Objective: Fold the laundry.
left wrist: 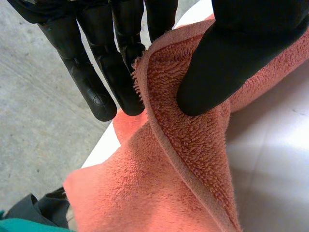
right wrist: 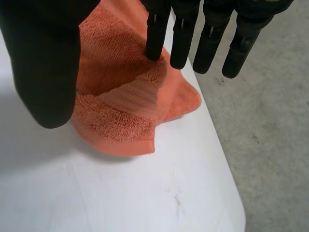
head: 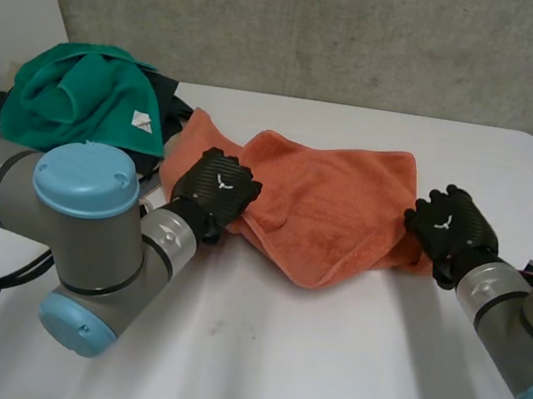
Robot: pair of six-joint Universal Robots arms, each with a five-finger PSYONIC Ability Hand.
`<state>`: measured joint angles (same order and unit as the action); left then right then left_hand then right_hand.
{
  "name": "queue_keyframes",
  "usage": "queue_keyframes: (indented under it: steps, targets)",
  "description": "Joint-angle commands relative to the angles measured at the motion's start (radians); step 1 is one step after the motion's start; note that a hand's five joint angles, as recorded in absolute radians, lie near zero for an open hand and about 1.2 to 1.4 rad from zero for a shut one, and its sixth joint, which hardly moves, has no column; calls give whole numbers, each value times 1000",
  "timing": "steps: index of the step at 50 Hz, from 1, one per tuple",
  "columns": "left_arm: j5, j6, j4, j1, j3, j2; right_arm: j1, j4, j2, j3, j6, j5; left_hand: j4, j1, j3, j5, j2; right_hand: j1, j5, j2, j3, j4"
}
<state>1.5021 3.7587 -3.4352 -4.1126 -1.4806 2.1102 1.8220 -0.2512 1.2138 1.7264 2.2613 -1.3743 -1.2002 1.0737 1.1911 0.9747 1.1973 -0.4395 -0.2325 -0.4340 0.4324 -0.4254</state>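
An orange towel (head: pixel 330 209) lies crumpled across the middle of the white table (head: pixel 272 361). My left hand (head: pixel 214 184) is at the towel's left edge. In the left wrist view its thumb (left wrist: pixel 231 58) and fingers (left wrist: pixel 113 77) pinch the hemmed edge of the towel (left wrist: pixel 188 145), which is lifted off the table there. My right hand (head: pixel 448 227) is at the towel's right end. In the right wrist view its fingers (right wrist: pixel 183 34) are straight and apart from the thumb (right wrist: pixel 43 72), and the towel's corner (right wrist: pixel 120 106) lies folded on the table below them, not held.
A green cloth (head: pixel 86 97) is heaped on a dark garment (head: pixel 176 101) at the table's back left, close to the towel's left end. The table's far edge (right wrist: pixel 217 145) runs just past the towel's right corner, with grey floor (right wrist: pixel 270 135) beyond it.
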Motion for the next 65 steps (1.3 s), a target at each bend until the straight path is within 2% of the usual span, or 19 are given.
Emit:
queue_keyframes:
  steps: [1, 6, 11, 13, 17, 22, 26, 32, 35, 38, 40, 43, 47, 52, 56, 60, 65]
  targets:
    - [0, -2, -1, -2, 11, -52, -41, 124, 156, -16, 317, 52, -196, 323, 205, 247, 199, -39, -71, -44, 46, -53]
    - [0, -2, -1, -6, 13, -55, -121, 280, 197, -70, 464, 133, -196, 323, 205, 247, 199, -10, -42, -15, 17, -24]
    - [0, -4, 2, -8, 13, -58, -216, 495, 187, -200, 558, 167, -196, 323, 205, 247, 199, 61, 28, 55, -53, 46]
    - [0, -7, 5, -8, 13, -61, -231, 521, 167, -234, 563, 169, -196, 323, 205, 247, 199, 84, 52, 79, -77, 70]
    - [0, -23, 16, -9, 13, -73, -250, 550, 5, -365, 561, 166, -196, 323, 205, 247, 199, 117, 84, 111, -110, 103]
    - [0, -30, 25, -8, 13, -79, -240, 624, -117, -502, 554, 178, -196, 323, 205, 247, 199, 117, 84, 111, -110, 103]
    - [0, -30, 28, -8, 10, -85, -231, 702, -291, -675, 543, 241, -196, 323, 205, 247, 199, 108, 75, 102, -101, 94]
    - [0, -30, 28, -9, 5, -84, -218, 701, -401, -769, 543, 256, -196, 323, 205, 247, 199, 93, 61, 88, -86, 79]
    - [0, -30, 27, -20, 3, -84, -190, 701, -451, -804, 540, 250, -196, 323, 205, 247, 199, -21, -53, -26, 28, -35]
    - [1, -30, 28, -34, 2, -82, -173, 702, -464, -818, 540, 235, -196, 323, 205, 247, 199, -460, -492, -465, 467, -474]
    - [1, -30, 28, -37, 2, -82, -170, 704, -442, -821, 534, 224, -196, 323, 205, 247, 199, -954, -986, -959, 961, -968]
    - [0, -28, 45, -40, 3, -87, -171, 704, -370, -817, 517, 215, -196, 323, 205, 247, 199, -957, -989, -962, 964, -971]
    - [-2, -28, 108, -49, 14, -147, -179, 698, -163, -766, 463, 212, -196, 323, 205, 247, 199, -957, -989, -962, 964, -971]
    - [-3, -30, 215, -71, 65, -278, -231, 725, 106, -696, 313, 204, -196, 323, 205, 247, 199, -957, -989, -962, 964, -971]
    - [-3, -30, 324, -74, 129, -354, -244, 750, 238, -645, 189, 176, -196, 323, 205, 247, 199, -957, -989, -962, 964, -971]
    - [-3, -28, 442, -78, 192, -375, -234, 764, 332, -584, 74, 101, -196, 323, 205, 247, 199, -957, -989, -962, 964, -971]
    - [-6, -27, 544, -94, 226, -342, -184, 759, 359, -513, -19, 37, -196, 323, 205, 247, 199, -957, -989, -962, 964, -971]
